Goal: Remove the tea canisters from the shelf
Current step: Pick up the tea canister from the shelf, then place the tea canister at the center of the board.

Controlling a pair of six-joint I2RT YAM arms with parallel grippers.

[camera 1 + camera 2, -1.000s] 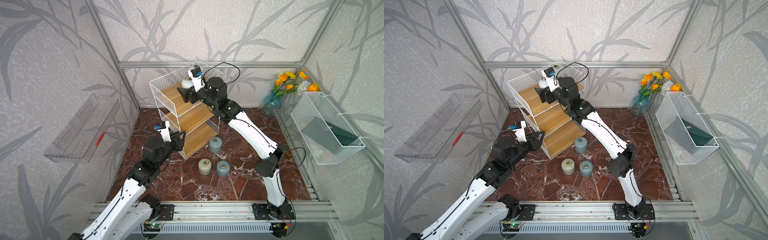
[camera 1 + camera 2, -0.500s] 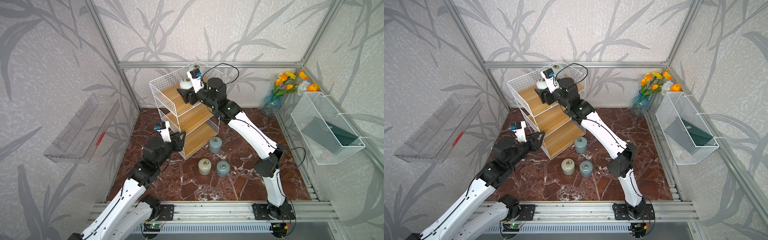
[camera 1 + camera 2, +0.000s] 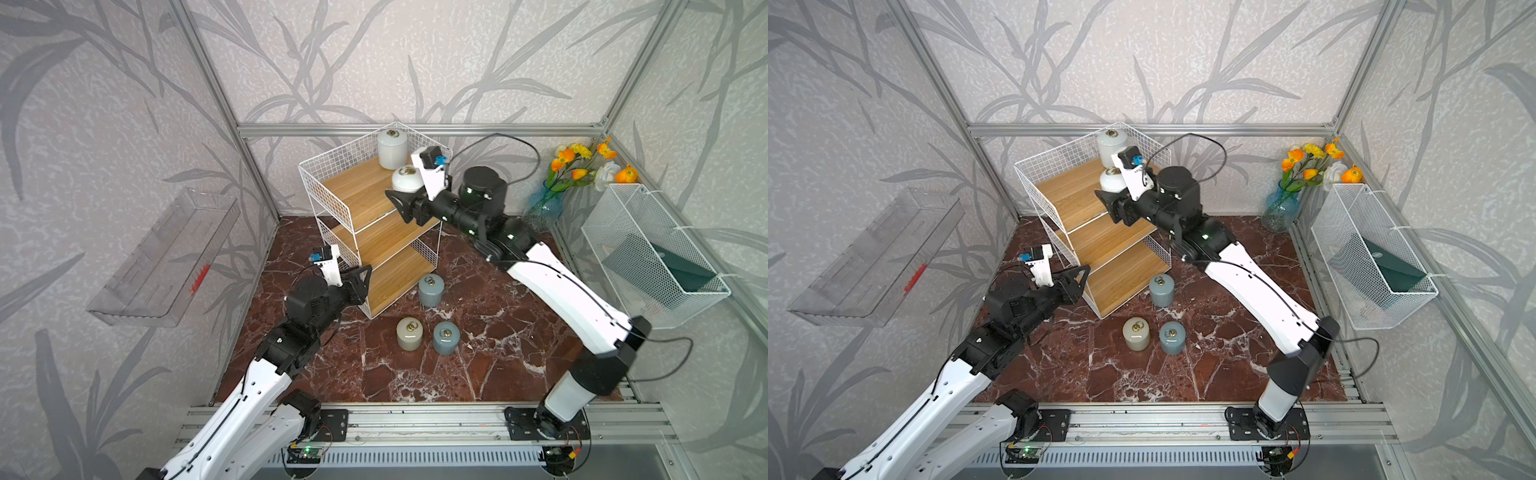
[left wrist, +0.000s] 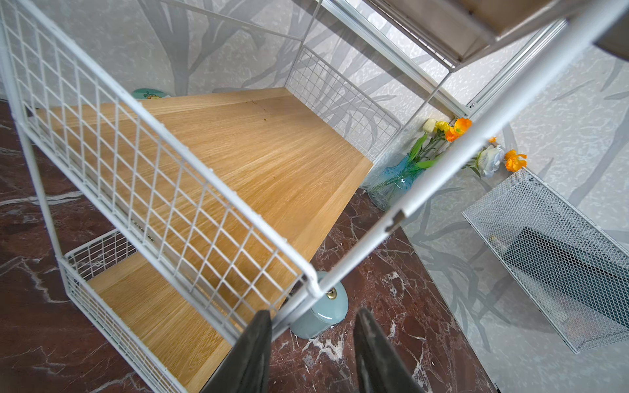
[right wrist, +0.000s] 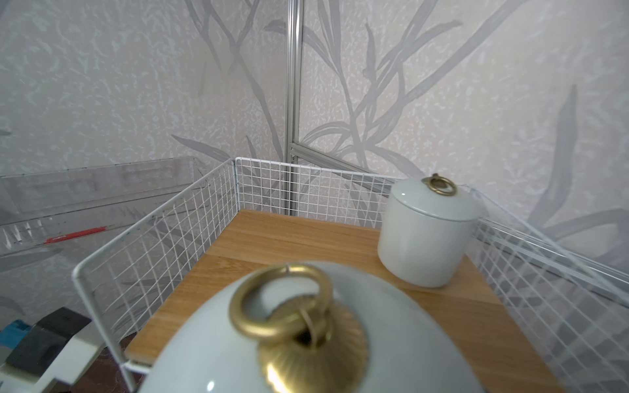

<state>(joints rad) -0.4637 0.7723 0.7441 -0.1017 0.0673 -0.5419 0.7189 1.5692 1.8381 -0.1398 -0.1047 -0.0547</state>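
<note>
The shelf (image 3: 361,195) (image 3: 1075,195) stands at the back of the marble floor. My right gripper (image 3: 401,195) (image 3: 1109,192) is shut on a white tea canister (image 3: 406,179) (image 5: 306,340) at the open front edge of the top tier; its fingers are hidden in the right wrist view. A second white canister (image 3: 392,148) (image 5: 425,234) stands in the top tier's back corner. On the floor are two blue-grey canisters (image 3: 430,289) (image 3: 446,337) and a beige one (image 3: 409,333). My left gripper (image 3: 365,274) (image 4: 313,326) is open at the shelf's front corner post (image 4: 374,234), which rests against one finger.
A blue glass vase of flowers (image 3: 544,208) stands in the back right corner. On the right wall hangs a white mesh basket (image 3: 652,257), and on the left wall a clear tray (image 3: 166,257). The lower two shelf boards (image 4: 258,160) are bare.
My right gripper has closed a little and drawn the white canister toward the shelf's open front, uncovering the canister behind. The left arm has not moved.
</note>
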